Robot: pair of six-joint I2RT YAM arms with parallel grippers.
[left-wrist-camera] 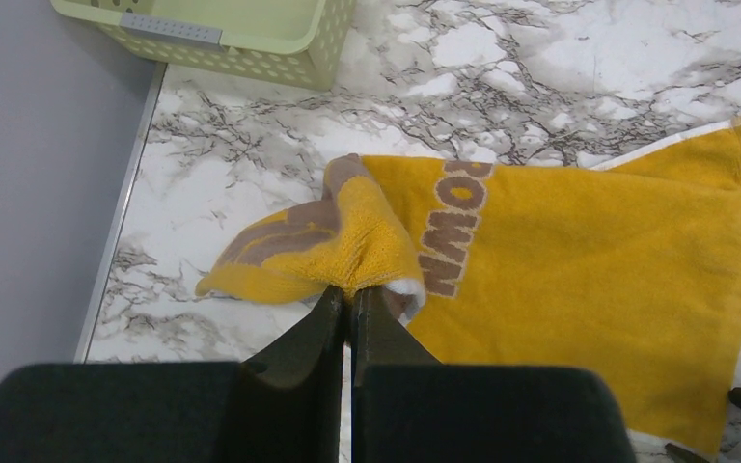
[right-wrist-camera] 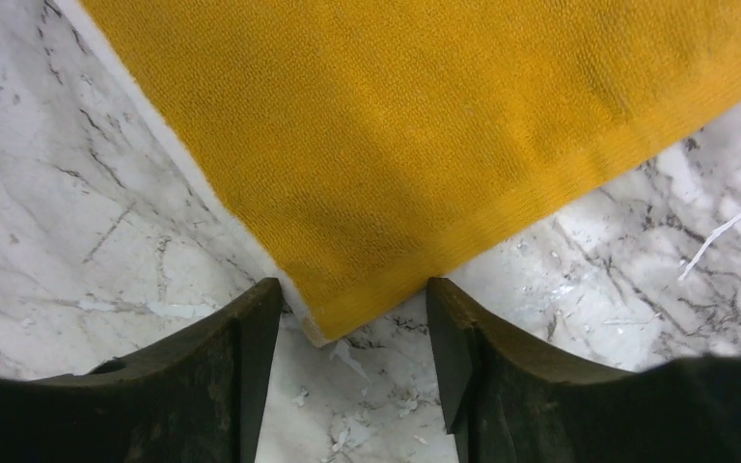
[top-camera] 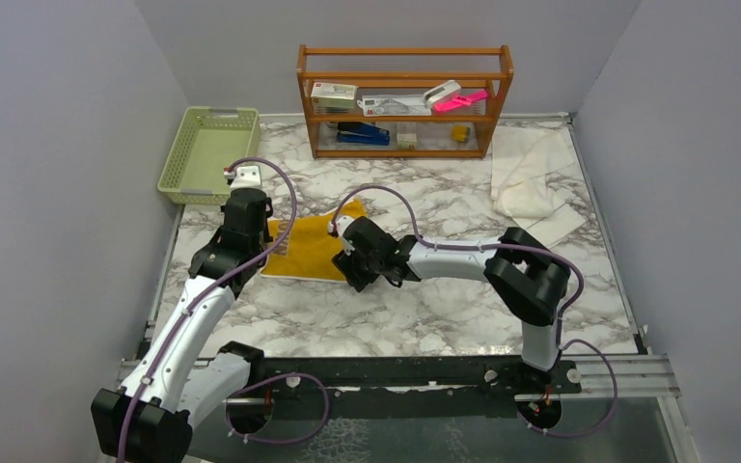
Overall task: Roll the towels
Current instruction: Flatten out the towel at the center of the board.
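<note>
The mustard-yellow terry towel with brown lettering (top-camera: 314,249) lies on the white marble-patterned worktop (top-camera: 425,318) between the two arms; the left fingers (left-wrist-camera: 311,338) are closed tight on its bunched left corner, which is held up off the worktop. The right fingers (right-wrist-camera: 241,352) stand apart, one each side of another corner lying flat, gripping nothing. The larger cream-white towel (top-camera: 531,178) lies crumpled at the worktop's far right, beside the wooden shelf rack (top-camera: 405,101).
</note>
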